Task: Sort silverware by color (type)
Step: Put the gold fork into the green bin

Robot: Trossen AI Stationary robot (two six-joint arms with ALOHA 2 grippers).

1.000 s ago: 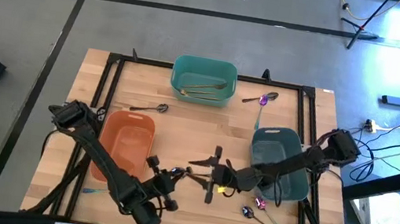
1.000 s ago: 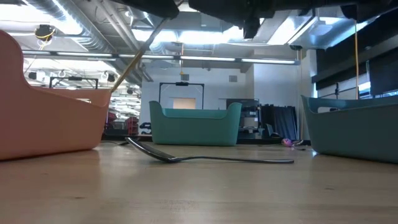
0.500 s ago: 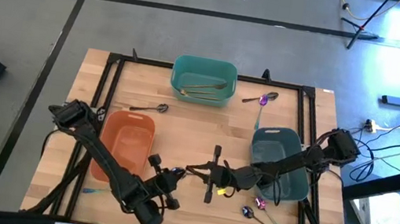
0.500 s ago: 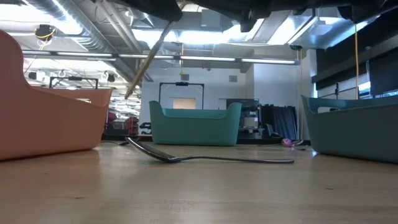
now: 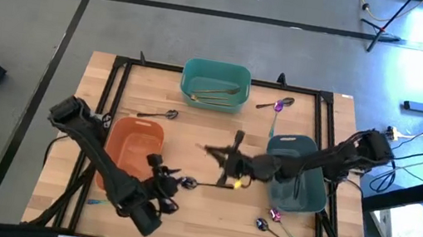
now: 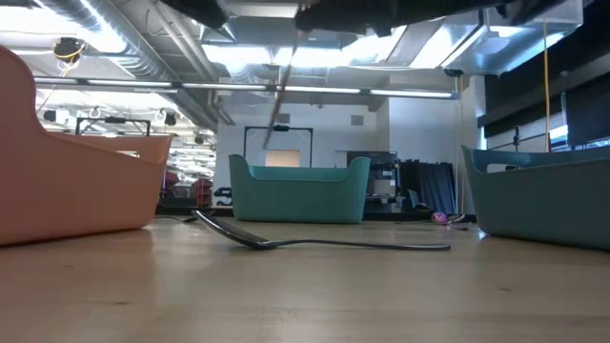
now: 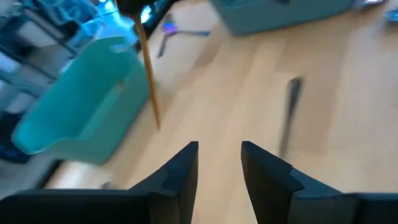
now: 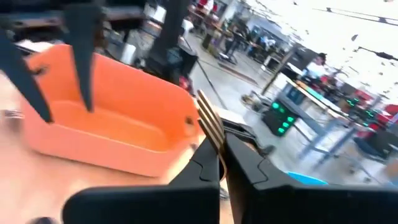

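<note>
Gold fork [image 8: 210,127] hangs lifted; dark spoon [image 6: 315,242] lies flat on the wood

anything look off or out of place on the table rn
Nothing spilled or damaged. The right gripper is shut on a gold utensil held in the air over mid-table. The left gripper holds nothing. Loose pieces lie unsorted: a dark spoon and purple ones on the wood.
</note>
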